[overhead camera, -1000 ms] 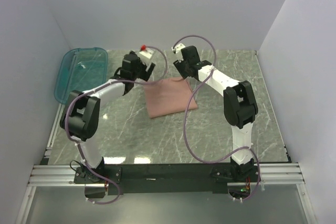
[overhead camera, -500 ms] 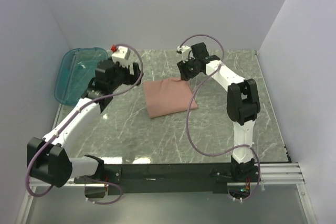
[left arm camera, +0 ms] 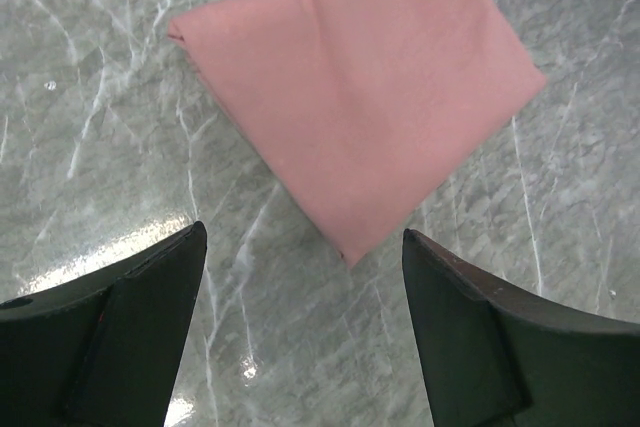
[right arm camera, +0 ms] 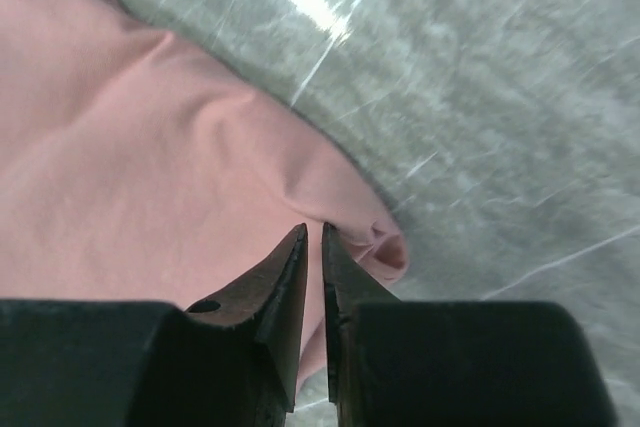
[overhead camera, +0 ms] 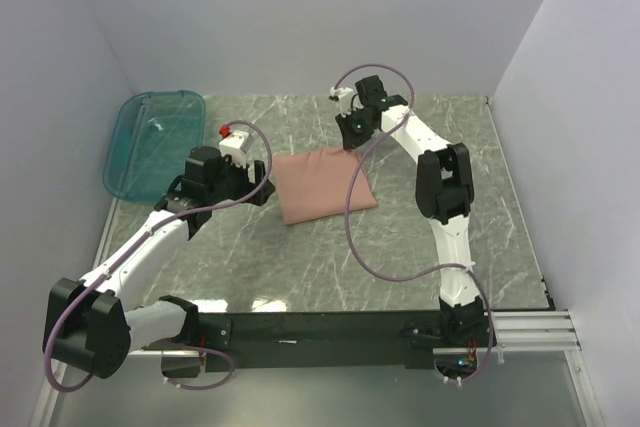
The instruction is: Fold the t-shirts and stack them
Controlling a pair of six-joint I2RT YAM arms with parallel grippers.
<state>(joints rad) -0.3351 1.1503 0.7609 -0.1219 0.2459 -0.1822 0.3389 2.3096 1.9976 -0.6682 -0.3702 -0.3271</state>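
Observation:
The salmon-pink t-shirt (overhead camera: 322, 185) lies folded into a flat rectangle in the middle of the marble table. No print shows on it. My left gripper (overhead camera: 262, 185) is open and empty just left of the shirt's near-left corner; in the left wrist view its fingers (left arm camera: 120, 327) stand wide apart over bare table, with the shirt (left arm camera: 360, 97) ahead of them. My right gripper (overhead camera: 350, 135) sits low at the shirt's far corner. In the right wrist view its jaws (right arm camera: 312, 229) are closed to a thin slit, empty just above the shirt (right arm camera: 120, 167) beside a curled corner.
A teal translucent bin (overhead camera: 150, 137) lies at the far left of the table, behind the left arm. White walls close in the left, back and right sides. The right arm's purple cable (overhead camera: 352, 237) loops over the table by the shirt's right edge.
My left arm has pulled back from the shirt's far-left corner toward the near left, with its gripper open. My right arm has swung its elbow inward while its gripper stays at the far corner. The shirt has not moved.

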